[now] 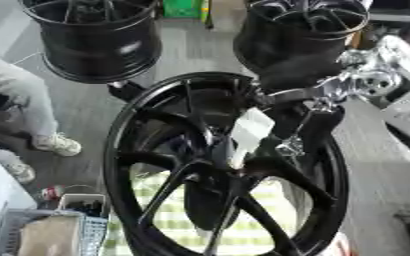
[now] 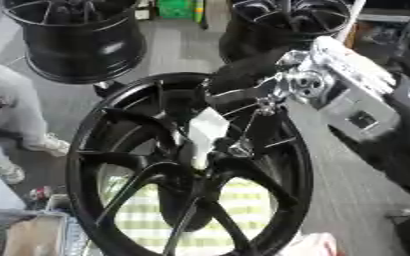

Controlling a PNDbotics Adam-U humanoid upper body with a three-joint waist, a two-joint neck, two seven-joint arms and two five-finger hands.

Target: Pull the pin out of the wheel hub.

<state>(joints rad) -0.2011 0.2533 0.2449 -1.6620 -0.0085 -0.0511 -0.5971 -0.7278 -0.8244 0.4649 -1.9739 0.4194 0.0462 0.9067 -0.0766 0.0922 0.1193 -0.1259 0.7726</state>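
1. The wheel hub [image 1: 226,170], big black spoked rim, lies face up and fills the centre of both views; checked cloth [image 1: 191,220] shows through the spokes around 6 o'clock.
2. The right hand [image 1: 309,127] comes in from 2 o'clock and sits over the hub's centre, next to a white block [image 1: 252,127]. Black fingers on black rim, so I honestly can't tell if they're curled or straight.
3. Can't make out the pin itself. The white block stands at the centre [image 1: 289,146], maybe that.
4. My guess: pin is small, stiff, plastic, probably slick. Pinch its exposed end and pull straight along its axis. The rim looks heavy and shouldn't budge.
5. Left hand isn't visible.
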